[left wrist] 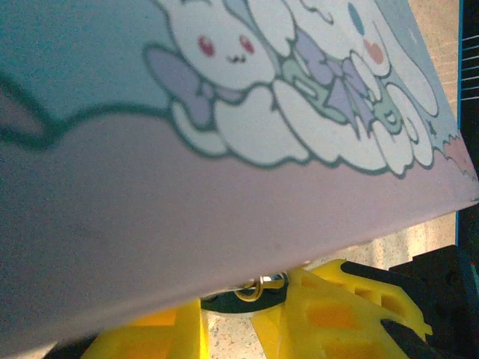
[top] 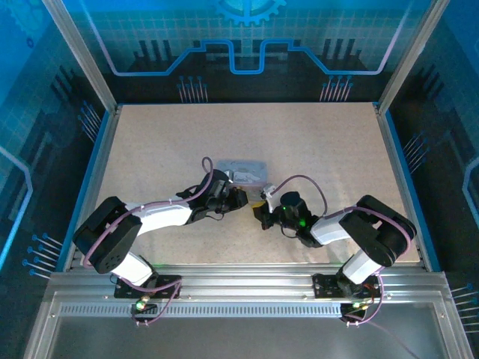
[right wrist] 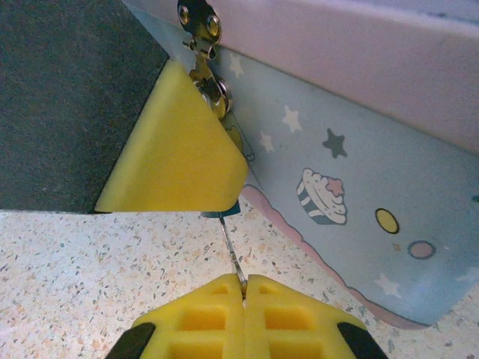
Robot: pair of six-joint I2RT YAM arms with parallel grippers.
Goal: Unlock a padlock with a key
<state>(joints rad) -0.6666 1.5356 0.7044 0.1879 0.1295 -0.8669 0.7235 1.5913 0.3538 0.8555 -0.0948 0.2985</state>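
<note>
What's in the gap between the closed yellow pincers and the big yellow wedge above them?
A thin key, pinched by the right gripper, spans it over speckled table, in the right wrist view.

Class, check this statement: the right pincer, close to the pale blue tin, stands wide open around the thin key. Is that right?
Not quite. The right pincer is not wide open: it is clamped shut on the thin key, as the right wrist view shows. The rest stands: it is close to the pale blue tin.
</note>
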